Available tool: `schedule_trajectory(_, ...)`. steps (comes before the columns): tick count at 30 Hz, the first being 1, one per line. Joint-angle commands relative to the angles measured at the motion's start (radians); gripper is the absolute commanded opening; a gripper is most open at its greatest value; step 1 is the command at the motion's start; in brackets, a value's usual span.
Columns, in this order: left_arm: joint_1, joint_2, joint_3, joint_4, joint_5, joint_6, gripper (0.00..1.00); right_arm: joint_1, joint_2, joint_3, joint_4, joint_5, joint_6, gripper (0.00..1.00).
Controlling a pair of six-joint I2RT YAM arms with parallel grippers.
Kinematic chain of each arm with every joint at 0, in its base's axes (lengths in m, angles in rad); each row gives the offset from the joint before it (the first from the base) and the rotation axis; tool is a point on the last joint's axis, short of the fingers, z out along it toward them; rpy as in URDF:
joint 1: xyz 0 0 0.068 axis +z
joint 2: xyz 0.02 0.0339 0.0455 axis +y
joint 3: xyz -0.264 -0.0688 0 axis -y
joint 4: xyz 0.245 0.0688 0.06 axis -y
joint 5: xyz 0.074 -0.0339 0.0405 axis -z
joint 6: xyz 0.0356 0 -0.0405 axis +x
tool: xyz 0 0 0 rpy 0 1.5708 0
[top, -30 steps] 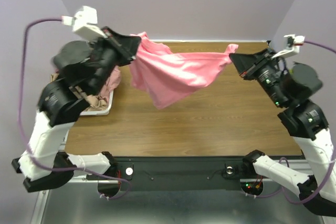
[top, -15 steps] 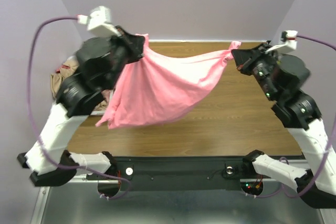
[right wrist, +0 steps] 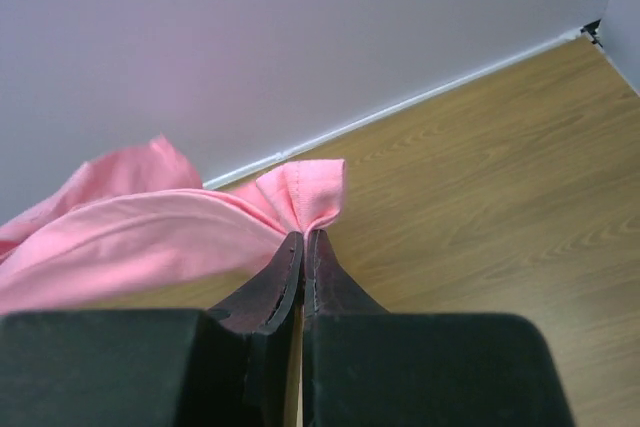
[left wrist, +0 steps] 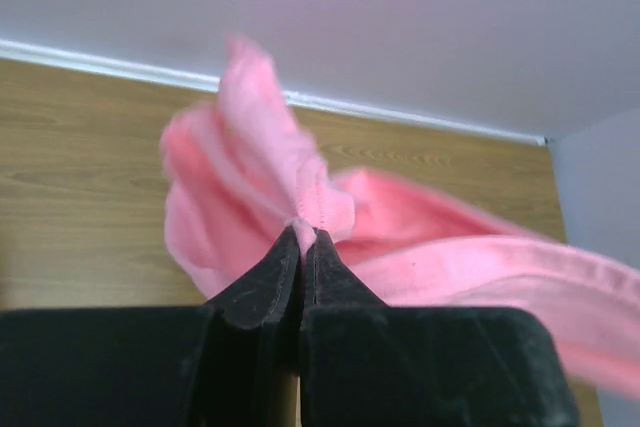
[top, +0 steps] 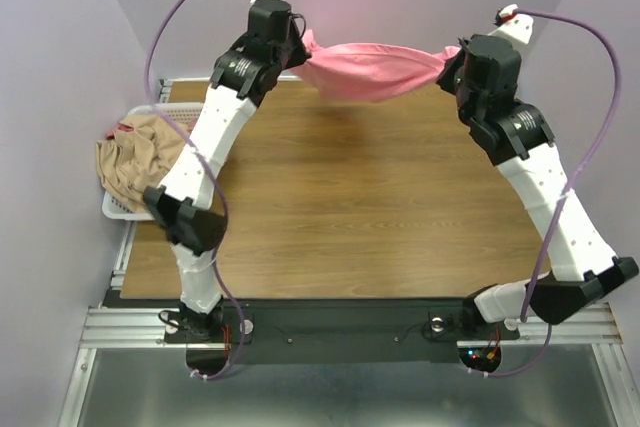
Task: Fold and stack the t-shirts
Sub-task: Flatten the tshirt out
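Far left: white slatted basket [top: 113, 209] at the table's left edge, with a tan-beige t-shirt [top: 140, 162] heaped in it and spilling over the rim. A bit of red cloth, seemingly a third shirt, shows at the back of the basket.

Left gripper [left wrist: 303, 239]: arm extended high over the far edge, jaws pressed together on a hemmed corner of the salmon-pink t-shirt [top: 375, 69]. The cloth is blurred in the left wrist view, so I cannot tell how many layers are caught.

Middle: the shirt hangs between the two grippers above the far end of the wooden table [top: 350, 217]. It is bunched like a sagging rope rather than spread flat, and appears clear of the surface.

Right gripper [right wrist: 303, 239]: jaws clamped on the opposite corner, with only a small tab of hem showing past the tips.

Risks:
- Both holds are shallow; pulling the arms apart to spread the shirt could slip a corner free and drop it in a heap.
- Lowering it while bunched would lay it down creased — a poor start for folding.
- It hangs close to the back edge, so slack could drape off the table.
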Motion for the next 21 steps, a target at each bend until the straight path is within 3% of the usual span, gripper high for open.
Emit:
schedule_trajectory(1, -0.013, -0.333, -0.239, 0.206, 0.045, 0.020, 0.03, -0.006, -0.153, -0.033, 0.044, 0.009, -0.006, 0.01)
schedule_trajectory(2, -0.015, -0.376, -0.425, 0.224, 0.039, 0.008, 0.03, -0.005, -0.222, -0.153, 0.044, -0.003, 0.015, 0.00)
schedule_trajectory(3, -0.015, -0.455, -0.519, 0.255, 0.036, -0.026, 0.03, -0.005, -0.270, -0.221, 0.044, -0.038, 0.035, 0.00)
schedule_trajectory(4, -0.015, -0.498, -0.728, 0.273, 0.032, -0.050, 0.03, -0.005, -0.314, -0.311, 0.038, -0.060, 0.090, 0.00)
schedule_trajectory(5, -0.015, -0.537, -0.835, 0.287, 0.032, -0.078, 0.08, -0.003, -0.360, -0.394, 0.034, -0.094, 0.125, 0.00)
schedule_trajectory(6, -0.015, -0.613, -0.941, 0.325, 0.034, -0.104, 0.19, -0.005, -0.462, -0.582, 0.031, -0.127, 0.159, 0.00)
schedule_trajectory(7, -0.016, -0.649, -1.044, 0.340, 0.046, -0.159, 0.56, -0.005, -0.504, -0.669, 0.026, -0.211, 0.197, 0.00)
schedule_trajectory(8, -0.018, -0.679, -1.222, 0.347, 0.045, -0.191, 0.67, -0.008, -0.552, -0.749, 0.012, -0.253, 0.269, 0.00)
schedule_trajectory(9, -0.019, -0.734, -1.300, 0.347, 0.045, -0.221, 0.74, -0.006, -0.621, -0.907, 0.003, -0.357, 0.297, 0.01)
schedule_trajectory(10, -0.022, -0.762, -1.439, 0.340, 0.055, -0.291, 0.86, -0.006, -0.655, -0.965, -0.029, -0.399, 0.335, 0.08)
schedule_trajectory(12, -0.030, -0.845, -1.555, 0.321, 0.077, -0.343, 0.92, -0.006, -0.739, -1.111, -0.075, -0.469, 0.369, 0.18)
schedule_trajectory(13, -0.033, -0.871, -1.638, 0.308, 0.089, -0.371, 0.99, -0.006, -0.764, -1.145, -0.113, -0.543, 0.374, 0.33)
schedule_trajectory(15, -0.041, -0.943, -1.684, 0.236, 0.074, -0.429, 0.99, -0.006, -0.811, -1.179, -0.156, -0.594, 0.385, 0.54)
schedule_trajectory(16, -0.044, -0.963, -1.700, 0.211, 0.059, -0.449, 0.99, -0.006, -0.845, -1.193, -0.173, -0.597, 0.388, 0.75)
schedule_trajectory(19, -0.045, -1.015, -1.740, 0.185, 0.029, -0.475, 0.99, -0.005, -0.867, -1.196, -0.198, -0.585, 0.393, 0.86)
schedule_trajectory(21, -0.045, -1.011, -1.746, 0.185, 0.023, -0.483, 0.99, -0.005, -0.844, -1.197, -0.201, -0.560, 0.387, 0.88)
